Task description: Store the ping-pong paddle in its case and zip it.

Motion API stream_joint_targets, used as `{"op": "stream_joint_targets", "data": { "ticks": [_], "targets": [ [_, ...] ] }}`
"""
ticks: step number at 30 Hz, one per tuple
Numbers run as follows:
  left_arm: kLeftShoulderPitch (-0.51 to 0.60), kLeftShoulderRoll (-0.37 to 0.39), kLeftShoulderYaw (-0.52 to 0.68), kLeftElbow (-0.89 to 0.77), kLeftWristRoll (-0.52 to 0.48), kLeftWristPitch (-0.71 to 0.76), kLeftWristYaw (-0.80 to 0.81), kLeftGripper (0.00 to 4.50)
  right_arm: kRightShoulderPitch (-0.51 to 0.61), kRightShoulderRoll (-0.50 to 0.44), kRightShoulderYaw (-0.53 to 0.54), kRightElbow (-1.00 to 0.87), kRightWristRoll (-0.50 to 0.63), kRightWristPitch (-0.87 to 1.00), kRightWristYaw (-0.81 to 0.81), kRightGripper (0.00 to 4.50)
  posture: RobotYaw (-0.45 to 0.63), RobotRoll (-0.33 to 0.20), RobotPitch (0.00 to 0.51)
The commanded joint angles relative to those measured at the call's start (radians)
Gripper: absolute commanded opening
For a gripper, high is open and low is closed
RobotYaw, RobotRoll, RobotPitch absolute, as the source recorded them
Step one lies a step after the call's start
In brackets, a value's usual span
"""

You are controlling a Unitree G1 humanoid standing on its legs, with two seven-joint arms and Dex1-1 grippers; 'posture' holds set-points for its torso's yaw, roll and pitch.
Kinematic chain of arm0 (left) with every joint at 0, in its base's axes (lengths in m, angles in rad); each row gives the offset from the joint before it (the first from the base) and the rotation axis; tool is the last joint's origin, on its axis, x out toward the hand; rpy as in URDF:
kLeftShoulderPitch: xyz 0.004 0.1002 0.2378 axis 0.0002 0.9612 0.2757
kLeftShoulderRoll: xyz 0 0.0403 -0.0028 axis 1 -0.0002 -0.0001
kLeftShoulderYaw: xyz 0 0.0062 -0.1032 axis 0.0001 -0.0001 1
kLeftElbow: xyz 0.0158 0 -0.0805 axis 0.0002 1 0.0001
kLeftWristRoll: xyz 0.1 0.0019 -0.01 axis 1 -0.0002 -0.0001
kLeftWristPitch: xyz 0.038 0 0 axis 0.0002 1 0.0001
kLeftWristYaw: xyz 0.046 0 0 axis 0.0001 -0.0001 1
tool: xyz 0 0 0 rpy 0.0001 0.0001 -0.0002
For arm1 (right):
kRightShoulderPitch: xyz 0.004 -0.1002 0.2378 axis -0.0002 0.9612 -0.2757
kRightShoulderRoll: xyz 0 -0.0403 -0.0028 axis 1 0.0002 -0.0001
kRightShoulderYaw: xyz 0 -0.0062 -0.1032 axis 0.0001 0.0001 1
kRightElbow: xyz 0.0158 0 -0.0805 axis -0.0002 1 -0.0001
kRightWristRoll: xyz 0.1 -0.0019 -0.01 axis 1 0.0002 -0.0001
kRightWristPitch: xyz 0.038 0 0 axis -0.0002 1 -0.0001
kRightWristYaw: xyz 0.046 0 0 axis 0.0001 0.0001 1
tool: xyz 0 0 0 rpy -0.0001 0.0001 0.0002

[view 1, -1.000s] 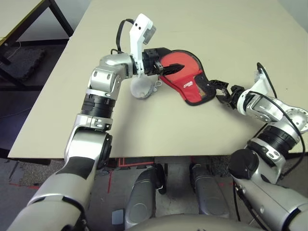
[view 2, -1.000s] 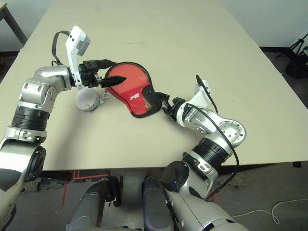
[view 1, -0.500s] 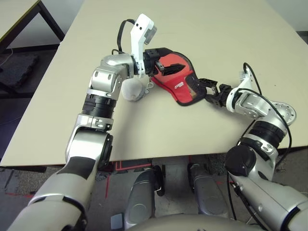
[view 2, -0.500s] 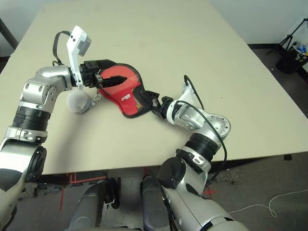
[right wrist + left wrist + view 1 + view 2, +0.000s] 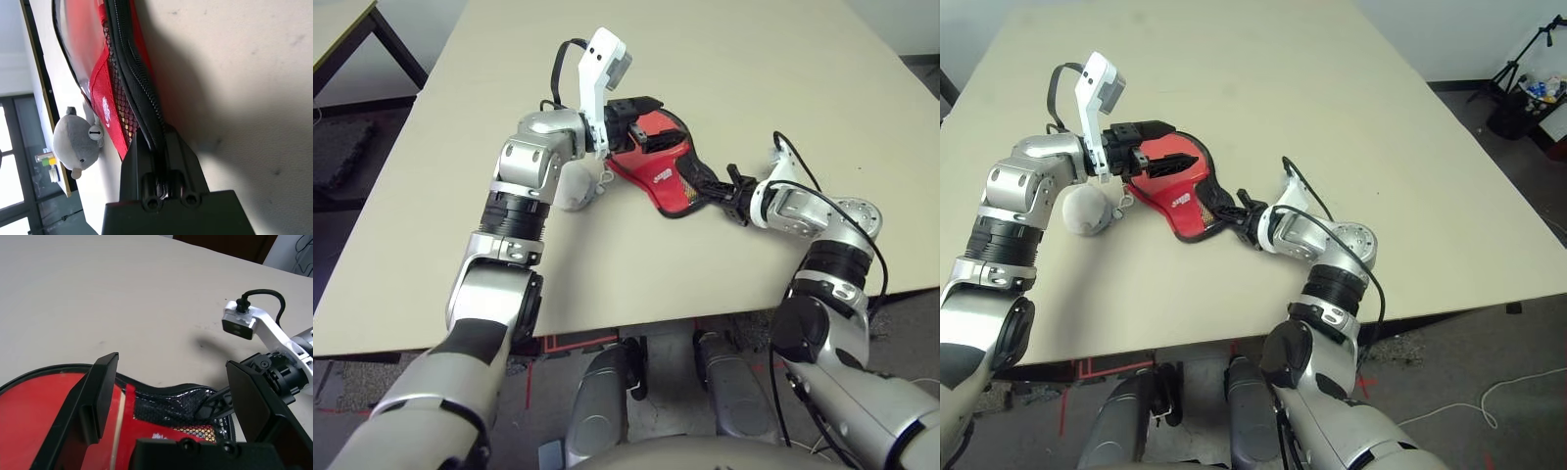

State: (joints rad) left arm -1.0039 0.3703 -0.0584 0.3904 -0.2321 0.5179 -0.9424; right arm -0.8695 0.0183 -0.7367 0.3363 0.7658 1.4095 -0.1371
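The red case point(image 5: 658, 171) lies flat on the table, black zipper rim around it and black mesh toward its narrow end. My left gripper point(image 5: 649, 125) hovers open over the round end, its fingers point(image 5: 98, 396) straddling the red fabric. At the narrow end my right gripper point(image 5: 717, 186) is shut on the case's black zipper rim point(image 5: 139, 88), which runs straight in between its closed fingers. The ping-pong paddle is hidden.
A whitish-grey soft lump point(image 5: 573, 186) on a cord rests against the case's left side, under my left forearm. The beige table point(image 5: 754, 78) stretches away behind the case. Its front edge point(image 5: 607, 328) lies close below both arms.
My right gripper has moved in onto the case's narrow end and shut on the zipper rim. The camera has shifted. The left gripper stays open over the case.
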Motion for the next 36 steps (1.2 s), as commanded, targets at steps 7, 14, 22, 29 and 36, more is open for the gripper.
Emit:
{"op": "stream_joint_targets", "data": {
  "ticks": [7,14,22,29,36],
  "targets": [
    [0.011,-0.005,-0.005,-0.024,-0.009,0.002,0.004,4.5,0.074,0.012,0.026,-0.117,-0.032,0.032,-0.084,0.02,-0.02,0.0,0.22],
    [0.037,0.001,-0.003,-0.042,-0.011,0.004,0.012,4.5,0.1,0.063,-0.064,-0.386,-0.007,0.201,-0.175,0.02,-0.03,0.0,0.229],
    [0.054,0.002,-0.004,-0.061,-0.015,0.01,0.022,4.5,0.232,0.038,-0.029,-0.601,0.332,0.205,-0.405,0.02,-0.04,0.0,0.242],
    [0.062,0.002,-0.007,-0.072,-0.019,0.015,0.024,4.5,0.611,-0.207,0.348,-0.764,1.172,-0.231,-0.964,0.02,-0.06,0.0,0.248],
    [0.044,-0.011,-0.018,-0.046,-0.018,0.005,0.015,4.5,0.8,-0.377,0.584,-0.99,1.206,-0.617,-1.021,0.02,-0.1,0.0,0.253]
  ]
}}
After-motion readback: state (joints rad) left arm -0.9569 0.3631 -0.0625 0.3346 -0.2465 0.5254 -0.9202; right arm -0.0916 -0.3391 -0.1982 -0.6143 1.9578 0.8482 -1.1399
